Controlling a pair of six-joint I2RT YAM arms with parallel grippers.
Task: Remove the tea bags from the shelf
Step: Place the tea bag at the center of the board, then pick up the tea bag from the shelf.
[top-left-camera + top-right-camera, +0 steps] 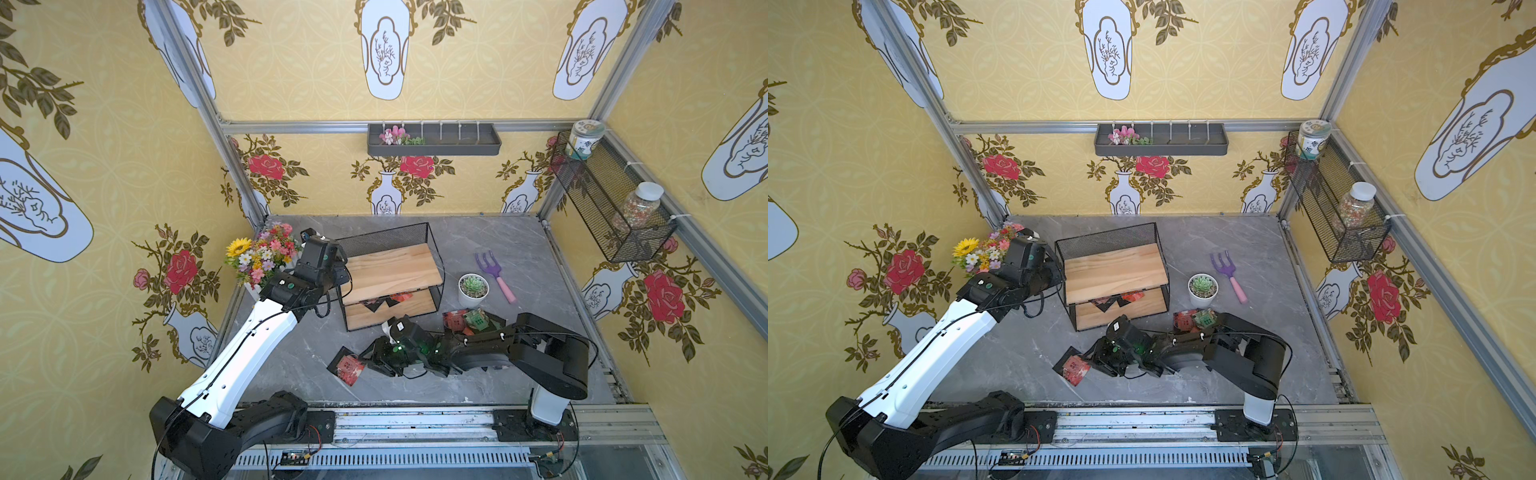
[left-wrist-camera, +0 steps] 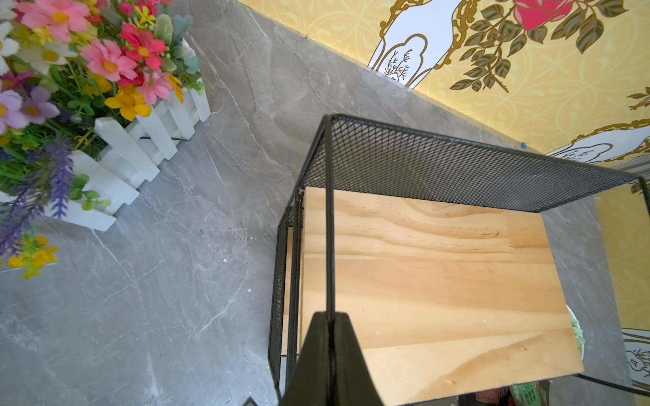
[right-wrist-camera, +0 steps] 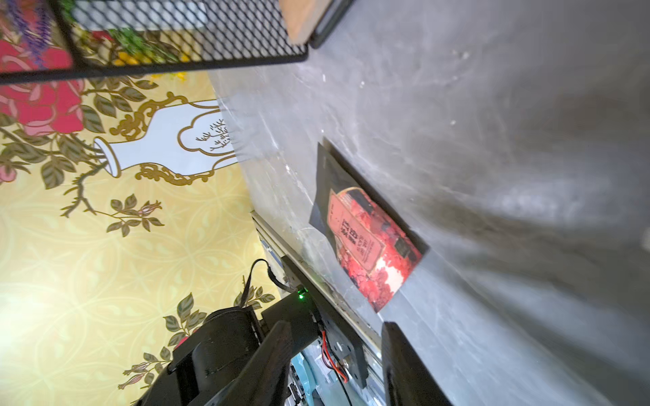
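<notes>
**Step in hand:** clearing of the shelf (image 1: 390, 266), judged part done. The left fingers (image 2: 318, 334) are closed on the thin black wire of the shelf's upper frame at its left end, apparently to steady it. The right fingers (image 3: 395, 344) stand partly apart with nothing between them, low over the surface (image 1: 498, 249). They are just beside a red tea bag (image 3: 365, 242), which lies flat and free on the surface in front of the shelf.

**Location of goods:** several tea bags (image 1: 384, 300), red faces and black backs, lie on the lower board. The upper board (image 2: 422, 267) is bare. A heap of tea bags (image 1: 467, 322) sits on the surface to the right of the shelf, near the potted succulent (image 1: 473, 287).

**Next move, in my judgement:** the right arm must reach into the open front of the lower tier, level beneath the upper board, and pinch one flat sachet by its edge. Headroom there looks tight.

**View differences:** only the top views show the lower board's contents; the left wrist view also shows part of the heap. Only the left wrist view shows the grip on the wire. Only the right wrist view shows the gap between the right fingers.
</notes>
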